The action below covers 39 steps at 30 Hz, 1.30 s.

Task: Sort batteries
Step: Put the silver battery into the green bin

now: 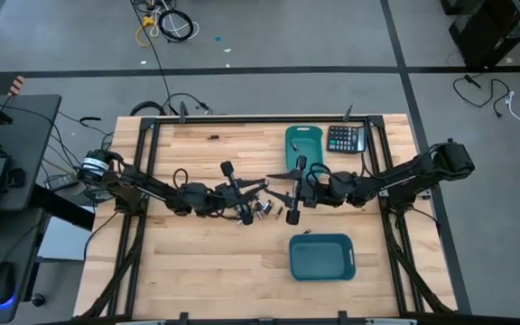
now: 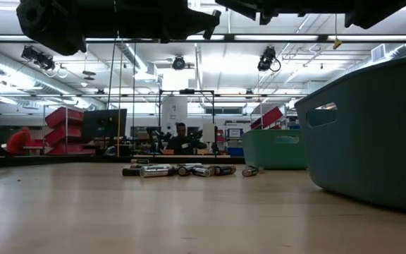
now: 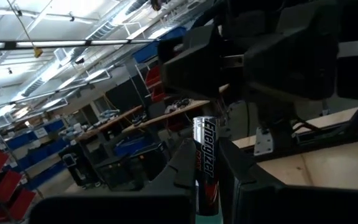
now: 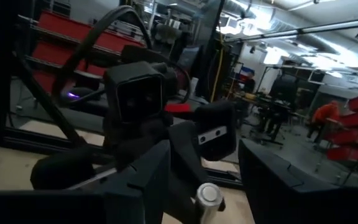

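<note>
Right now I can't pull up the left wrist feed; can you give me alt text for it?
The left gripper is shut on an upright Energizer battery, held between its dark fingers. Just beyond looms the right arm's gripper, with the wooden table and workshop shelving behind.

A pale, smooth wooden table is being shown. A glossy metal battery is being gripped between matt black plastic fingers, while the teal bins are looking like matt plastic.
</note>
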Available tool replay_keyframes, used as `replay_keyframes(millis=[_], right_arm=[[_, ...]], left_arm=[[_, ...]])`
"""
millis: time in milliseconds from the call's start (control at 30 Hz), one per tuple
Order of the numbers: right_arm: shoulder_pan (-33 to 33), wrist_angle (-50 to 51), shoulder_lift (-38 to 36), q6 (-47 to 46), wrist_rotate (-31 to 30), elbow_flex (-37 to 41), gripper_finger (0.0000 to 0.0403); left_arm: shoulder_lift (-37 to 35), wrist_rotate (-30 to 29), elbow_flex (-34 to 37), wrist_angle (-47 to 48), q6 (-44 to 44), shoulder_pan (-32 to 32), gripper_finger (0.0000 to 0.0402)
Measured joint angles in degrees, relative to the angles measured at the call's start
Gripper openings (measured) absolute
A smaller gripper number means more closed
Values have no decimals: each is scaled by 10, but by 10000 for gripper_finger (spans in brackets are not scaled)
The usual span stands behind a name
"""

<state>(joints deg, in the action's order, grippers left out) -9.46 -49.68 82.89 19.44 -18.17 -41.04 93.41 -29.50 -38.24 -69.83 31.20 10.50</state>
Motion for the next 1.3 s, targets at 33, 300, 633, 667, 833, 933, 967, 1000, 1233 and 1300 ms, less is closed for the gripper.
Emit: replay_keyframes(millis=[33,300,633,667,833,933,967,1000,1233,1300], right_arm=[[-1,0,0,2,-3,0,175],[0,3,0,1,-7,0,175],[2,10,0,-25,13,0,170],[2,9,0,-25,14,0,167],[2,10,0,-23,17,0,150],[3,10,0,-21,17,0,135],[3,8,2,-21,17,0,129],[5,7,3,-19,18,0,123],[10,10,4,-15,29,0,73],[10,9,3,-12,31,-1,55]], left_arm=[[0,4,0,-2,2,0,21],[0,28,0,-19,3,0,21],[0,54,0,-36,24,-1,21],[0,56,0,-36,29,-1,21],[0,58,-1,-41,32,-1,21],[0,58,-1,-41,32,-1,21],[0,58,-1,-41,32,-1,21],[0,59,-1,-41,32,-1,21],[0,79,-5,-38,28,-1,21],[0,79,-5,-39,26,-1,21]])
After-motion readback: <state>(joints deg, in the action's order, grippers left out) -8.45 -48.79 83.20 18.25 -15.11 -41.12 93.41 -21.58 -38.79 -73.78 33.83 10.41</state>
